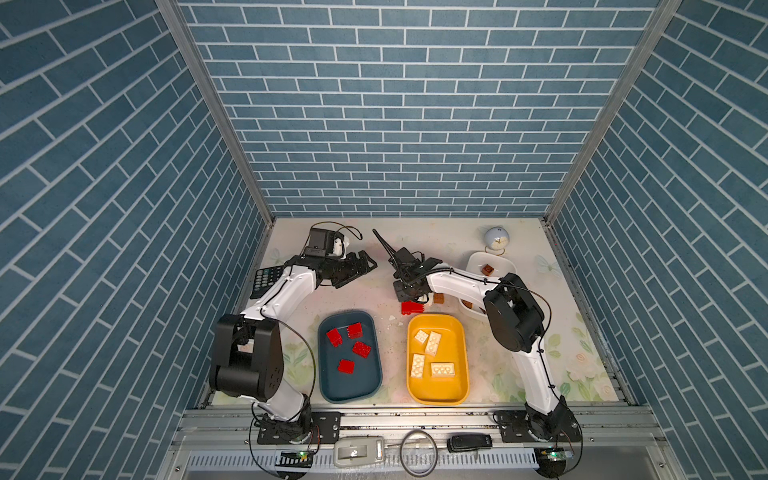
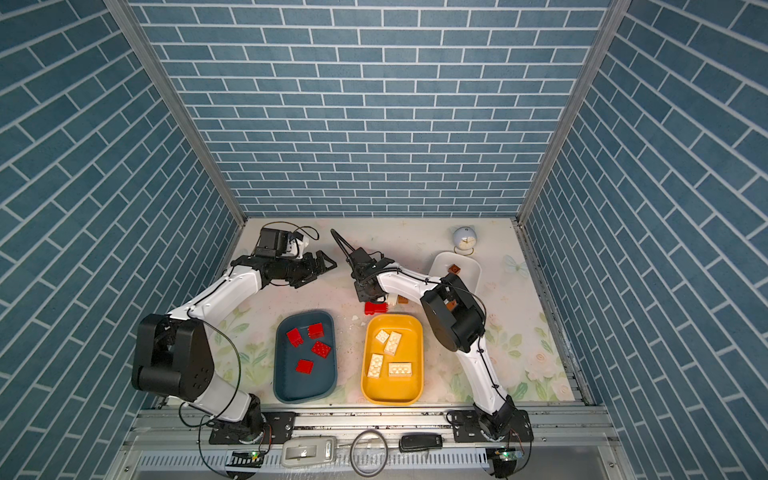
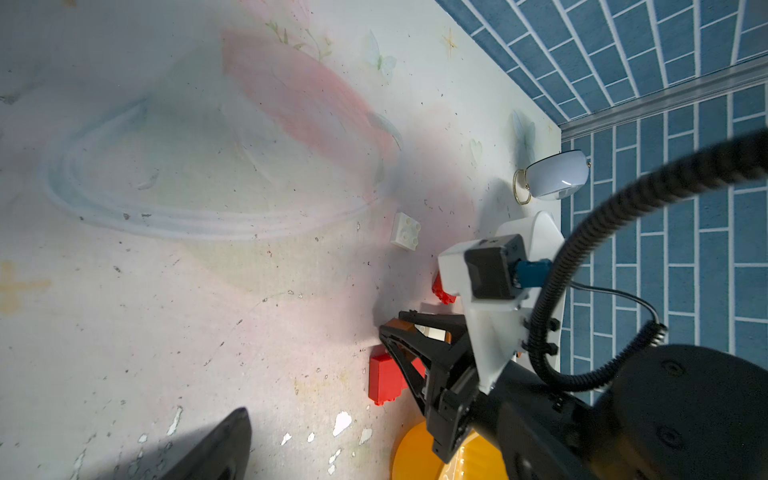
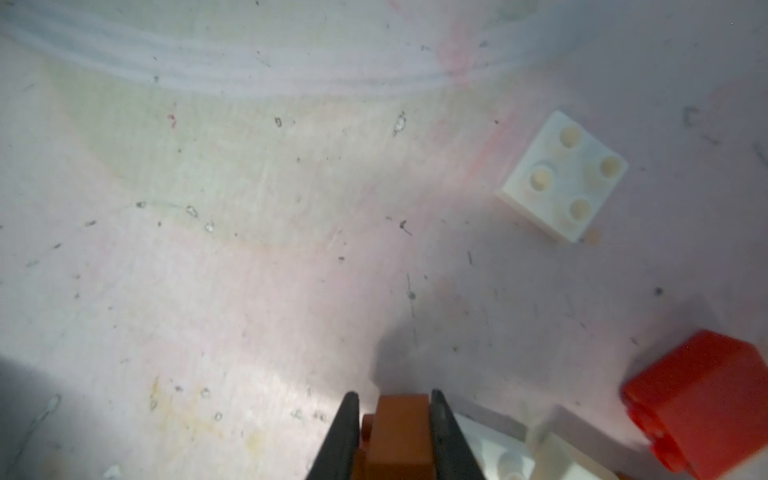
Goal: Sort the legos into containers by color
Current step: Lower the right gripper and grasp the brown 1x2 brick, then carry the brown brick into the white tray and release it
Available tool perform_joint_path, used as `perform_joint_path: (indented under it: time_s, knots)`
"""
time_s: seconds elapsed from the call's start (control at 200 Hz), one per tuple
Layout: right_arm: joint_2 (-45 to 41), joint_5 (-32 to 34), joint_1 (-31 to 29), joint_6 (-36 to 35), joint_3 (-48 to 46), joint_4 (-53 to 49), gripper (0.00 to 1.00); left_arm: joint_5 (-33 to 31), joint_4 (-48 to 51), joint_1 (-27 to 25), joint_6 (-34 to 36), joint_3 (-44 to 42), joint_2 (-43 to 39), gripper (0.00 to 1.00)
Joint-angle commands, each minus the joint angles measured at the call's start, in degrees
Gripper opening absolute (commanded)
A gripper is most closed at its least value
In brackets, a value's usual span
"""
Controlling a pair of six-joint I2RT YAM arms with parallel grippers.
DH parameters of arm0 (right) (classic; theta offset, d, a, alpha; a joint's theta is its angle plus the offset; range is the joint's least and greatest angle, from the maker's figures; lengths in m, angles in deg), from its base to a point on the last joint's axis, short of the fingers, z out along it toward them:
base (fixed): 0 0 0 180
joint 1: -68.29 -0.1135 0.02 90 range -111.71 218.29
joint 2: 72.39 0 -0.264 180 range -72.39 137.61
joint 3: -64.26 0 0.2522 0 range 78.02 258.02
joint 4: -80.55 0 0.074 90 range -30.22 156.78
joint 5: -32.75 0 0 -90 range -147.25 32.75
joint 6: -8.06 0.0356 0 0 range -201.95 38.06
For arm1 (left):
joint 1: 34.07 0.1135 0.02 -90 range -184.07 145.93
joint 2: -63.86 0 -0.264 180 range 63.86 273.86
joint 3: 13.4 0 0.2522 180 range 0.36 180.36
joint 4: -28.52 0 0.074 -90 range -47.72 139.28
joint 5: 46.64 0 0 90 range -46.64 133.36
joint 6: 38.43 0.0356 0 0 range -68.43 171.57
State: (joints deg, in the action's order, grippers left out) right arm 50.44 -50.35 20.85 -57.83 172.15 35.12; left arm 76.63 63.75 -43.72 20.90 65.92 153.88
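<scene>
While my right claw (image 4: 395,401) pinches 1 brown (image 4: 397,440) (left claw (image 1: 365,272) spread), trays (image 1: 322,374) hold 4 reds (image 1: 360,348), 4 whites (image 1: 433,343); only wrist views show 1 loose white (image 4: 563,176).

Blue brick-pattern walls (image 1: 395,104) with white lines, and we've got a pale tabletop (image 1: 457,241) printed with faint flowers and butterflies. Teal-blue tray (image 1: 332,386): four red bricks (image 1: 361,348). Yellow tray (image 1: 457,374): four cream-white bricks (image 1: 433,343). White tray (image 1: 500,262): we spot at least two brown bricks (image 1: 487,270). Black right pincer (image 4: 394,401), orange-brown brick (image 4: 399,440) between its jaws, with a loose red brick (image 4: 702,399) and a white square brick (image 4: 563,176) alongside.
</scene>
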Motion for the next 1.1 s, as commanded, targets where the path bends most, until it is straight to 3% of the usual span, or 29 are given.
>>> perform_joint_path:
  time_s: [0.0,0.335,0.67,0.96,1.095]
  knots:
    - [-9.98,0.82,2.23,-1.74,-2.85,-1.80,0.14,1.67,-0.73,0.11,-0.69,-0.24,-0.50,0.95]
    - [-25.44,0.76,15.19,-6.39,-16.46,-3.06,0.13,3.48,-2.55,-1.76,-3.21,0.34,-1.16,0.98]
    - [-21.53,-3.75,27.38,-6.72,-18.46,4.09,0.15,4.47,-3.88,-2.13,-4.81,0.01,-1.69,0.98]
    - [-12.70,-3.50,31.04,-7.80,-12.01,8.38,0.29,4.87,-5.07,-2.13,-5.79,0.34,-1.71,0.98]
    - [-12.83,-4.50,31.42,-8.15,-10.40,7.87,0.45,5.11,-5.48,-2.08,-5.97,0.53,-1.78,0.99]
